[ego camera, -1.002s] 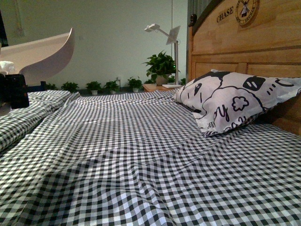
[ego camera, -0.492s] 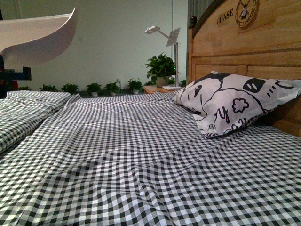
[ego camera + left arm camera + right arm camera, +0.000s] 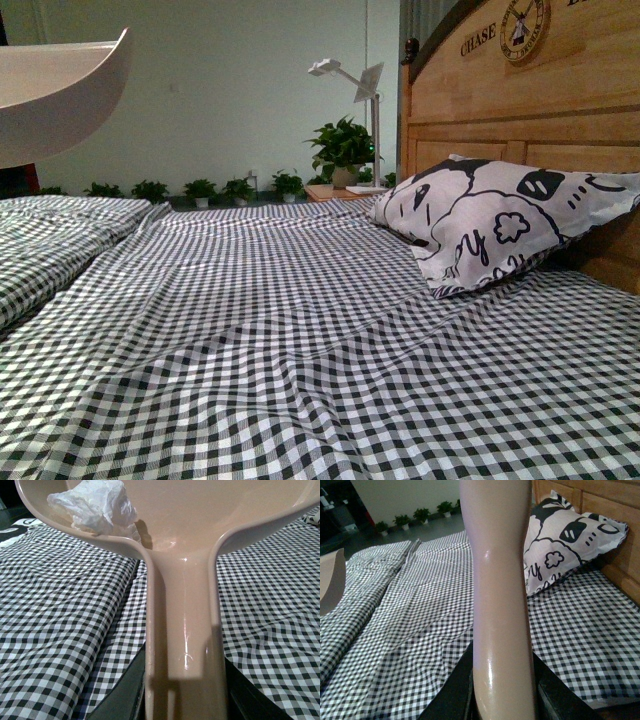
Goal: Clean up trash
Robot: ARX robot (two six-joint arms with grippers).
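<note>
Trash (image 3: pixel 97 507), a crumpled white paper wad, sits inside the dustpan (image 3: pixel 200 555), against the pan's inner side wall near where the handle joins, as the left wrist view shows. The left hand grasps the dustpan's handle at its lower end; only dark jaw edges show either side of the handle, so the hold is inferred from how the handle sits between them.

Front view: the dustpan (image 3: pixel 60 95) hangs at upper left, clear of the bed (image 3: pixel 300 330). Compared with one second ago it is slightly lower and further left; the dark part of the left arm seen below it then is now out of frame. No wad is visible anywhere on the checked sheet.

The right hand grasps a pale smooth handle (image 3: pixel 502 595), upright between its jaws; what tool it belongs to cannot be told, since its end is out of view.

The cartoon-print pillow (image 3: pixel 490 220) rests against the headboard (image 3: pixel 520 90), untouched.

Judgement: collection appears done; the leftward shift suggests a carry-away phase. Remaining step is likely emptying the pan. Risk: the wad lies loose near the wall and could roll out if the pan tilts.
</note>
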